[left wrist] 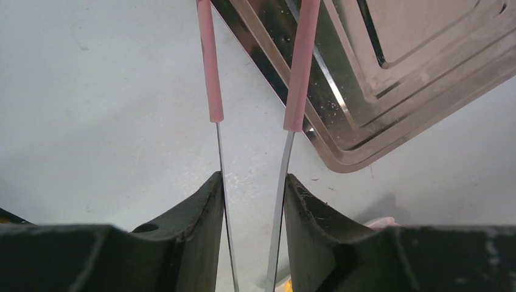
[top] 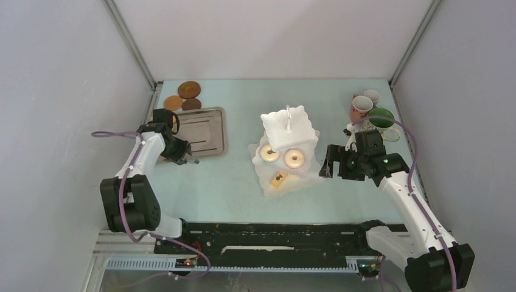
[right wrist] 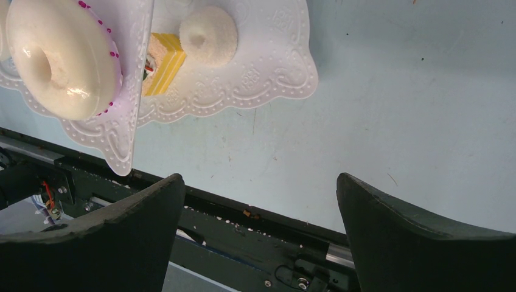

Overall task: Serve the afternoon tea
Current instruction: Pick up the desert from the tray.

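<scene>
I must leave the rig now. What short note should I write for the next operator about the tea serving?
Left gripper: shut on the pink tongs, beside the metal tray.
Right gripper: open, holding nothing, next to the stand.
Done: donuts and a yellow cake are on the stand.
To do: three mugs far right and coasters far left, not yet set out.

The white left arm (top: 141, 159) reaches forward with its elbow bent, its black hand (left wrist: 252, 188) clamped on thin pink-sleeved metal tongs (left wrist: 210, 73). The white right arm (top: 414, 204) angles inward, its black hand (right wrist: 261, 188) spread wide and empty.
</scene>
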Available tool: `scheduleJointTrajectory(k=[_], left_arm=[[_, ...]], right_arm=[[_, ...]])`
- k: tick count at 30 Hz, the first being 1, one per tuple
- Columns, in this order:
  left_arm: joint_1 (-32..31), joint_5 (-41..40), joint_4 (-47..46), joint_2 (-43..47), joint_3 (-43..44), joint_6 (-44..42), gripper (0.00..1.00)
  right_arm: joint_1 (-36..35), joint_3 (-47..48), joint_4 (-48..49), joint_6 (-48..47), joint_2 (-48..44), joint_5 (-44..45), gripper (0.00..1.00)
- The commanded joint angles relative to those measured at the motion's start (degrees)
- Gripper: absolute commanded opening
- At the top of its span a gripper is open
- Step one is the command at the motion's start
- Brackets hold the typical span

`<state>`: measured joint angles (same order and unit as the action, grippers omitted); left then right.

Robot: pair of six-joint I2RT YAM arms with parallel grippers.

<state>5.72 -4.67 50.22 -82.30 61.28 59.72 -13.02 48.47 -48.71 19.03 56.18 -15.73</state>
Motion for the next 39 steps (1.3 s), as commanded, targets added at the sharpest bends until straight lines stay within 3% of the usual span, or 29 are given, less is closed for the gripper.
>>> scheduleJointTrajectory(k=[1,10,23,29,34,39], left_arm=[[2.0,0.9,-1.8,-0.7,1.9,-2.2,0.42],[3.8,2.1,-3.0,-2.8,4.1,-3.8,0.4],[4.1,2.2,-3.9,-1.2,3.2,-5.6,0.01],[3.3,2.2,-2.2,3.4,1.5,-8.4,0.0],[-0.6,3.1,0.0,9.0,-0.7,-15.3,0.0],[-11.4,7.4,2.8,14.7,-5.4,-24.2,0.0]], right_arm=[[-0.1,-0.3,1.4,0.0,-0.1,0.3,0.97],[-0.2,-0.3,1.3,0.0,0.1,0.3,0.97],[-0.3,-0.3,1.3,0.2,0.0,0.6,0.97],[-0.3,-0.3,1.3,0.2,-0.2,0.7,0.97],[-0.3,-0.3,1.5,0.1,-0.6,0.6,0.97],[0.0,-0.3,1.7,0.0,-1.2,1.0,0.97]])
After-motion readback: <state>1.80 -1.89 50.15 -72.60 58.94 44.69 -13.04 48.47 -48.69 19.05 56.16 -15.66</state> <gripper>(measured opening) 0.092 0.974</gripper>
